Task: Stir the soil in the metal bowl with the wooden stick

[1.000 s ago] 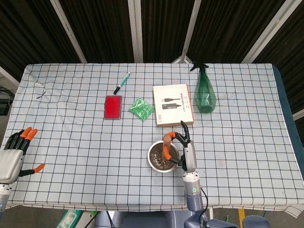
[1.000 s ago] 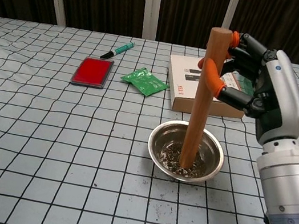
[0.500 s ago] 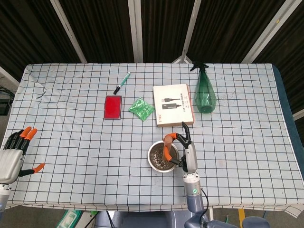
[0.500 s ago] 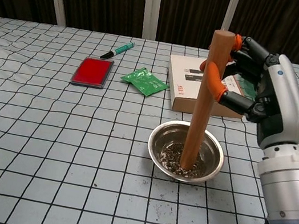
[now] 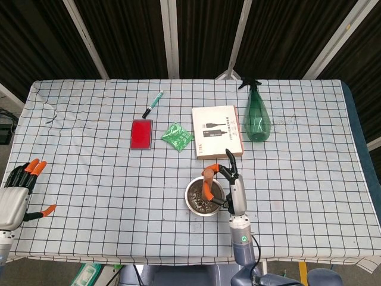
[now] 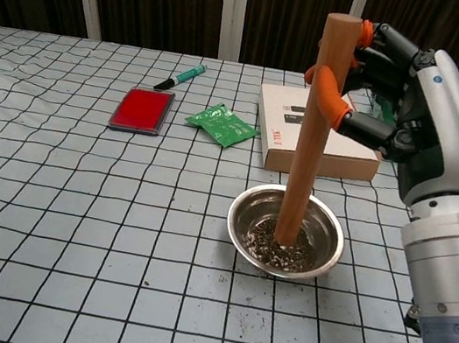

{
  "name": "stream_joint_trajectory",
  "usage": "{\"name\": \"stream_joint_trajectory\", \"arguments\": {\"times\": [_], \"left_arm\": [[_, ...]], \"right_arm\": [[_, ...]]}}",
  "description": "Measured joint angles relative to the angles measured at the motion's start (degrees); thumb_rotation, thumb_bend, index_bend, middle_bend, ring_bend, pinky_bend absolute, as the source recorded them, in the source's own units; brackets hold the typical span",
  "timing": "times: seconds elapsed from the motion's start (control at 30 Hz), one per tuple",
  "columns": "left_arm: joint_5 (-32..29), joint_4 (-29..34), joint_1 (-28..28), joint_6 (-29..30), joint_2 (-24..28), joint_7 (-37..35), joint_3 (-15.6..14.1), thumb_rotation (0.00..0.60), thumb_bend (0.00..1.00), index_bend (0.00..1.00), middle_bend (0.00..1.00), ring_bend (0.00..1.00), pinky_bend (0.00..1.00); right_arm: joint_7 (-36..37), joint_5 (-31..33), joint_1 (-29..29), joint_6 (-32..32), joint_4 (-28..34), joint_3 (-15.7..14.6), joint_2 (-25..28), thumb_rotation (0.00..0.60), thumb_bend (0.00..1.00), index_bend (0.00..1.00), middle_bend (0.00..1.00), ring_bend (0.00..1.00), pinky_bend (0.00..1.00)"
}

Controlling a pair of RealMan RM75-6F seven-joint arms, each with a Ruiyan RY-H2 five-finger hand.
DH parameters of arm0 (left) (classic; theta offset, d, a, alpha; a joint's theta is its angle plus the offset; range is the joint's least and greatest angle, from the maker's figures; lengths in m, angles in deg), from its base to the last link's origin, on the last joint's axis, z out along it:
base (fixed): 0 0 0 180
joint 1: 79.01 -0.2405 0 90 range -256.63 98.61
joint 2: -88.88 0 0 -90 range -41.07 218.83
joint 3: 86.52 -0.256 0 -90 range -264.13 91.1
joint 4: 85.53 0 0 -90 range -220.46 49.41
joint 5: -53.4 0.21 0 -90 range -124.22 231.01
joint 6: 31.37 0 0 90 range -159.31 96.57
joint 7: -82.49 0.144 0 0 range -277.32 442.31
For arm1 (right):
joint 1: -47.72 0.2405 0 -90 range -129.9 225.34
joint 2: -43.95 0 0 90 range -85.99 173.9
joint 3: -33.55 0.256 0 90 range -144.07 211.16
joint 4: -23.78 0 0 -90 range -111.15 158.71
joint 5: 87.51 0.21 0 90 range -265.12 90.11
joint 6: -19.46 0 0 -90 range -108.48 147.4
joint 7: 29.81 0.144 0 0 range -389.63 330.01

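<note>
The right hand (image 6: 403,95) sits at the upper right of the chest view, its orange-tipped fingers (image 6: 326,89) wrapped around the upper part of the wooden stick (image 6: 310,132). The stick stands nearly upright, leaning a little toward the hand at the top, with its lower end down in the soil (image 6: 280,250) inside the metal bowl (image 6: 285,232). The bowl rests just below centre of the frame, left of the right forearm. In the head view the left hand (image 5: 16,196) lies at the lower left edge, fingers spread, holding nothing.

The table (image 5: 89,179) wears a white cloth with a dark grid. Behind the bowl lie a flat box (image 6: 316,133), a green packet (image 6: 222,124), a red pad (image 6: 143,109) and a marker (image 6: 180,76); a green spray bottle (image 5: 257,116) stands to the right of the box. Dark panels with pale slats fill the top of both frames.
</note>
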Motion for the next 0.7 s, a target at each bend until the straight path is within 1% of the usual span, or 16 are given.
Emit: {"name": "stream_joint_trajectory", "arguments": {"times": [0.47,0.6,0.7], "left_arm": [[-0.34,0.16,0.07,-0.24,0.16,-0.22,0.12,0.6,0.06,0.0,0.0,0.0,0.0],[-0.4,0.12,0.02,-0.16,0.2,-0.5,0.17,0.6,0.06,0.0,0.0,0.0,0.0],[-0.38,0.21,0.06,-0.18,0.24,-0.45,0.2,0.6,0.06,0.0,0.0,0.0,0.0]], "right_arm": [[2.26,2.27,-1.14,1.87,-6.67,-1.15,-2.54,0.6,0.5,0.75,0.55,0.58,0.02],[2.58,1.72,-1.04,1.21,-6.36,-1.03,-2.58,0.6,0.51,0.76,0.56,0.59,0.02],[2.03,0.85,-0.58,0.39,-4.83,-0.5,-2.02,0.6,0.51,0.76,0.56,0.59,0.02]]}}
